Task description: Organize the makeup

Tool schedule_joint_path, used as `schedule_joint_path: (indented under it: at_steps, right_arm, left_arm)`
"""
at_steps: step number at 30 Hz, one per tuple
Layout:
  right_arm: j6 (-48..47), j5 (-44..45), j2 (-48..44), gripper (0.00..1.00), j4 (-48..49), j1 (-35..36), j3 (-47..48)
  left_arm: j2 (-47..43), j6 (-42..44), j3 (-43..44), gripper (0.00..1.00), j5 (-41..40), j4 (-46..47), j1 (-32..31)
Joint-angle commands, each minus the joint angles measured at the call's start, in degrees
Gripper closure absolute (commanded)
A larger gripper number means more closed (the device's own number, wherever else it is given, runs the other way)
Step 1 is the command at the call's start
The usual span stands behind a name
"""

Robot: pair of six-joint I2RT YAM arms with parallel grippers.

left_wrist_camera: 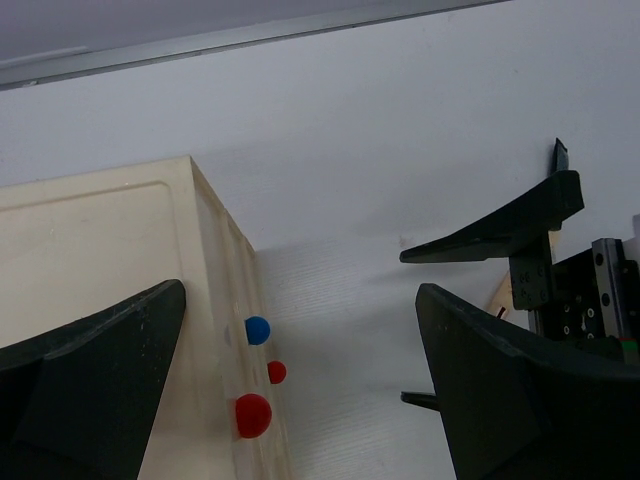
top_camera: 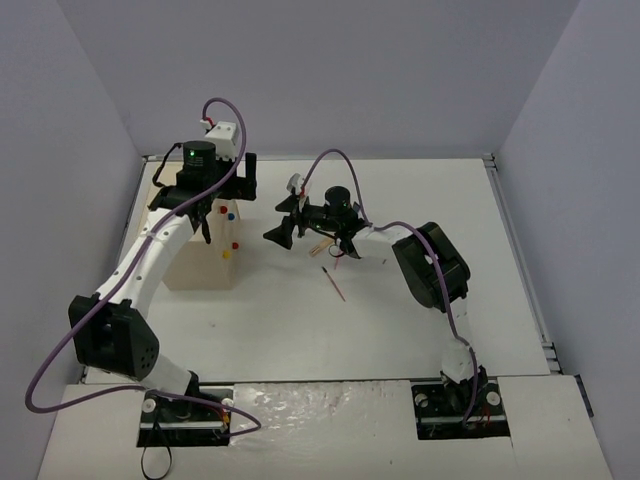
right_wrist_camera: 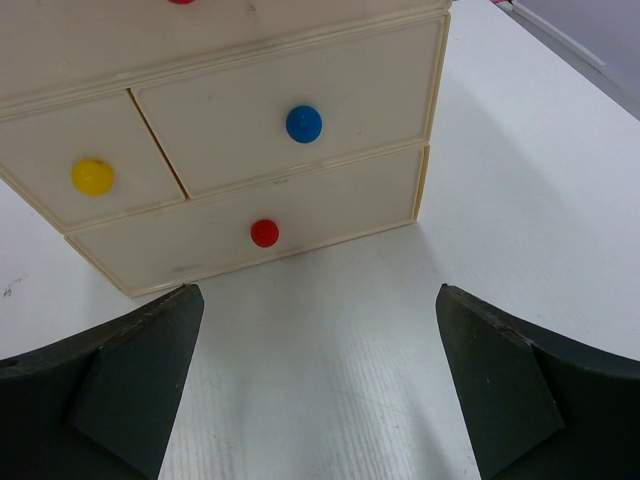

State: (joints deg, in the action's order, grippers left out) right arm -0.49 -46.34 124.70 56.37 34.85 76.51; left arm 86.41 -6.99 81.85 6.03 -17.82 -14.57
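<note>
The work surface is a white table point(top_camera: 300, 330) with a matte finish. Plain pale grey-lilac walls enclose it on three sides: a back wall point(top_camera: 320, 70), a left wall point(top_camera: 50, 200) and a right wall point(top_camera: 590, 200). A metal rail point(top_camera: 517, 250) runs along the table's right edge. A small beige chest of drawers point(top_camera: 200, 265) stands at the far left. Lighting is even, with soft shadows.

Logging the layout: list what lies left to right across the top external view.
Drawer box → right end effector → thin pencil → right arm's dark elbow.
</note>
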Motion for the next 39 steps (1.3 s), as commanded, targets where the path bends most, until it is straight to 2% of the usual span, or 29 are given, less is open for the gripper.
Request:
schedule_joint_path:
  at_steps: [1, 5, 9, 16, 24, 31, 39]
  right_arm:
    - [-0.32, -1.65, -3.42, 0.0, 6.61, -0.42, 1.01]
    - [1.7, -2.0, -2.11, 0.0, 9.08, -0.59, 1.31]
    - [3.1, -1.33, -0.3, 0.0, 11.78, -0.75, 2.55]
    - [7.6, 0.66, 1.59, 0.15, 19.69, 0.26, 2.52]
    - [5.85, 4.32, 2.97, 0.23, 19.74, 2.5, 3.65]
    - [4.45, 4.94, 5.28, 0.24, 16.29, 4.55, 7.86]
    - [2.99, 5.9, 7.26, 0.3, 13.23, 6.08, 11.11]
  left_arm:
    - [-3.91, -5.06, -3.75, 0.03, 7.85, 0.15, -3.98]
    - [-6.75, -7.42, -6.03, 0.03, 10.03, 1.17, -4.27]
    - [-9.45, -7.09, -7.99, 0.03, 8.04, 1.74, -4.68]
    - [-8.72, -6.36, -7.58, 0.03, 5.41, 1.63, -4.59]
    - [-12.1, -6.58, -7.48, 0.03, 2.96, 1.69, -4.44]
    - [-16.69, -2.97, -5.59, 0.03, -9.43, -4.93, -4.48]
    - [-16.04, -2.54, -7.64, 0.03, -9.51, -6.48, -4.31]
